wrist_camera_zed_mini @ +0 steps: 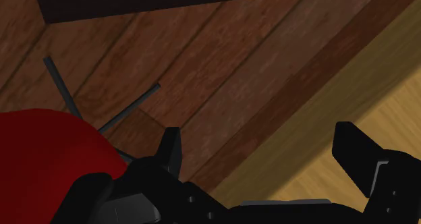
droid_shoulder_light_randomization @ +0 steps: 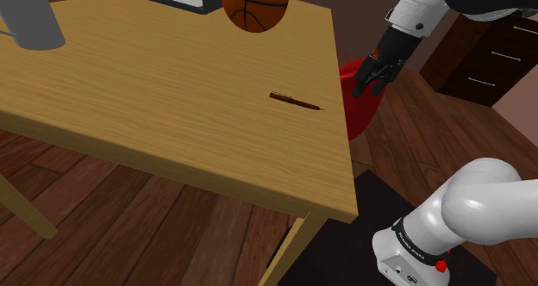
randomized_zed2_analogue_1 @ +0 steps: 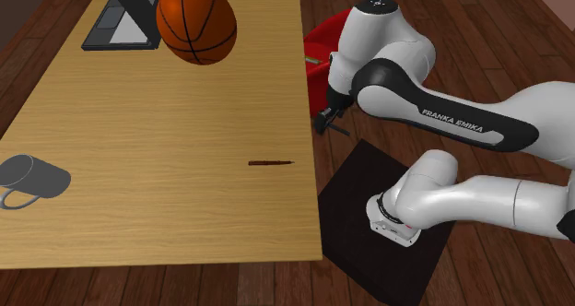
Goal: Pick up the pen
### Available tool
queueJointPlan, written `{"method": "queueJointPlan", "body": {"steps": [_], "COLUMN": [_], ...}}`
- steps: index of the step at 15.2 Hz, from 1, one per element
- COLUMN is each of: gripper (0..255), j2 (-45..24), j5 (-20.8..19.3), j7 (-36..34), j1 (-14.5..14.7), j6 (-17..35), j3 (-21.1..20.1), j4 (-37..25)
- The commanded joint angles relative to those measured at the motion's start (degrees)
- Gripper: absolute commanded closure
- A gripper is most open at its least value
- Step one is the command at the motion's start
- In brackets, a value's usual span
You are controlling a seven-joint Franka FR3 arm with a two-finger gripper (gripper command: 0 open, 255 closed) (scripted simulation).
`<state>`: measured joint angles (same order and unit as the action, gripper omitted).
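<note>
The pen [droid_shoulder_light_randomization: 295, 102], dark reddish-brown, lies flat on the wooden worktop [droid_shoulder_light_randomization: 155, 95] near its edge in the shoulder view. The hand [droid_shoulder_light_randomization: 369, 76] hovers just off that edge, in front of a red chair [droid_shoulder_light_randomization: 358, 119]. In the second exterior view, a basketball [randomized_zed2_analogue_1: 195, 21] and a grey mug [randomized_zed2_analogue_1: 32, 180] share the worktop, well apart from the pen. In the wrist view, the fingers [wrist_camera_zed_mini: 170, 148] stand wide apart and empty over the wooden floor [wrist_camera_zed_mini: 236, 67].
</note>
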<state>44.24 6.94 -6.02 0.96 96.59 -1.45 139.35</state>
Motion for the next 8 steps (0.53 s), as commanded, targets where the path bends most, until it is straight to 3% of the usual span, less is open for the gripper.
{"method": "queueJointPlan", "body": {"steps": [1, 8], "gripper": [0, 0], "j2": [0.0, -11.5], "j5": [0.0, 0.4], "j7": [0.0, 8.9], "j1": [0.0, 7.4], "j6": [0.0, 0.8], "j3": [0.0, -4.2], "j4": [0.0, -10.4]}}
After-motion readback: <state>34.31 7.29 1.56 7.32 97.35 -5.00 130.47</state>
